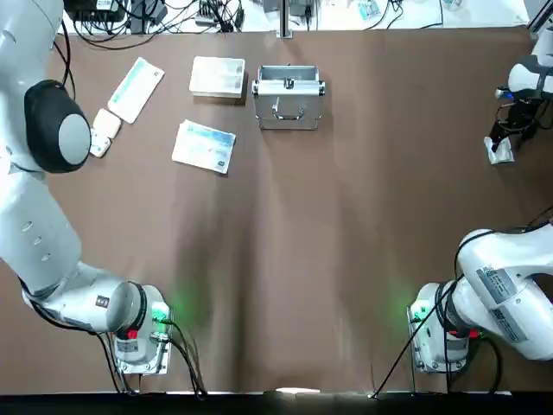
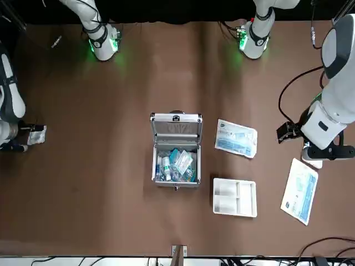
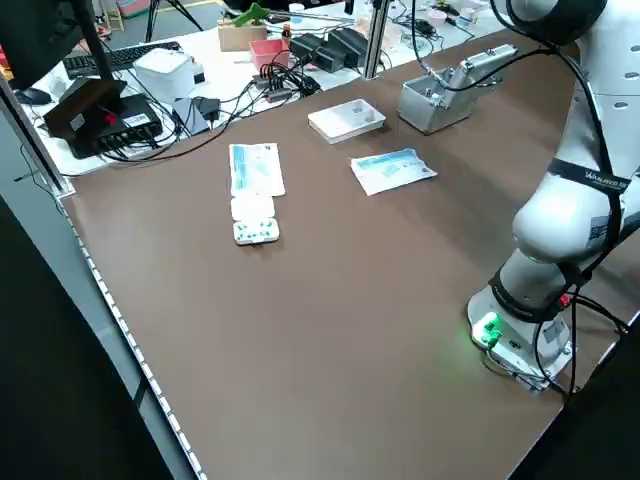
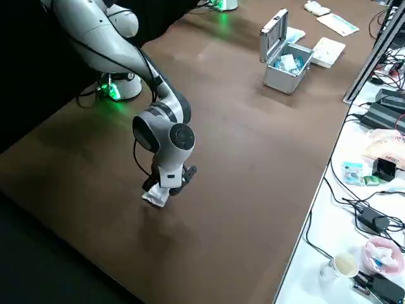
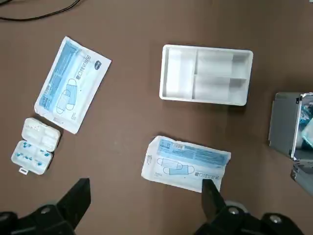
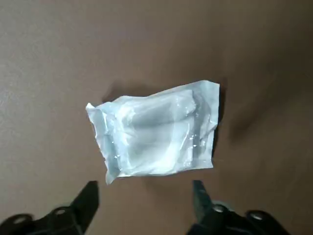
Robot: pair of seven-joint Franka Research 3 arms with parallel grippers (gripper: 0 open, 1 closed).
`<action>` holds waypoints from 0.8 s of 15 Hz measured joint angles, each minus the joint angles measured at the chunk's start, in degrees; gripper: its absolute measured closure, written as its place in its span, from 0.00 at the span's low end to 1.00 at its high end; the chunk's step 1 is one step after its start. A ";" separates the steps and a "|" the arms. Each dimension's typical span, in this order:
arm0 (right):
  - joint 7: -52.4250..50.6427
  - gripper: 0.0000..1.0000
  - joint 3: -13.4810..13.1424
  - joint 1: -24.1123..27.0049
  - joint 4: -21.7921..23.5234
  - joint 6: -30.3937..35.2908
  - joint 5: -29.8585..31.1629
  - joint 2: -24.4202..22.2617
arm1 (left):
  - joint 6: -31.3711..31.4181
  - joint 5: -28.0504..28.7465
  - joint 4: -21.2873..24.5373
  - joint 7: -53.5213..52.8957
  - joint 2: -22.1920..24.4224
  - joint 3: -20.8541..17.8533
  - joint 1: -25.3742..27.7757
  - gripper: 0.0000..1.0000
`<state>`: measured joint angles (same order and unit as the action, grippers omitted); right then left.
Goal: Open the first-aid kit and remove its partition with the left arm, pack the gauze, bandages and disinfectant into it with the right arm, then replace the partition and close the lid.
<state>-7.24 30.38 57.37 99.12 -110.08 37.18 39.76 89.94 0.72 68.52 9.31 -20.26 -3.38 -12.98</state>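
The first-aid kit [image 2: 176, 165] stood open on the brown desk [image 1: 285, 259], toward the far edge from the robot. Its lid [image 2: 177, 132] was swung back on the robot's side, the folding handle [image 1: 288, 112] facing the robot. Clear and bluish packets [image 2: 183, 163] crowded the inside. Among them, near the wall on the robot's right, was the disinfectant [image 2: 167, 168], a small white bottle; could not tell whether anything supported it.

The partition [image 5: 206, 75] lay out of the kit, flat on the desk to the robot's left of it, near but apart. Its hollow side faced up: one long compartment beside two smaller ones.

Left claw [image 5: 146, 182]: fingers wide apart, nothing between them. It hung over the left part of the desk, near the open pill box [image 5: 35, 147]. A white-and-blue packet [image 5: 73, 83] lay just beside that box, slanted. A second such packet [image 5: 186, 164] lay between the claw's side of the desk and the kit, nearer the robot than the partition.

Right claw [image 6: 146, 182]: fingers also wide apart, holding nothing. It was low over the right part of the desk, well apart from the kit. A crinkled whitish packet [image 6: 155, 131] lay flat on the desk just beyond the fingertips, its soft pale contents showing through the wrapping, a shadow along its edge.
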 joint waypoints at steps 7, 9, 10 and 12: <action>-0.06 0.39 -0.68 -0.21 1.12 -2.62 0.65 1.57 | 0.00 0.00 0.00 0.00 0.00 0.00 0.00 0.00; -0.08 0.41 -0.90 -0.31 1.12 -2.77 1.09 1.94 | 0.00 0.00 0.00 0.00 0.00 0.01 0.00 0.00; -0.08 0.45 -0.95 -0.38 1.12 -2.78 1.13 2.05 | 0.00 0.00 0.00 0.00 0.00 0.01 0.00 0.00; -0.10 0.52 -1.08 -0.59 1.12 -2.78 1.24 2.13 | 0.00 0.00 0.00 0.00 0.00 0.01 0.00 0.00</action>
<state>-7.34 29.29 56.78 100.24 -112.86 38.42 41.89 89.94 0.72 68.52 9.31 -20.26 -3.37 -12.98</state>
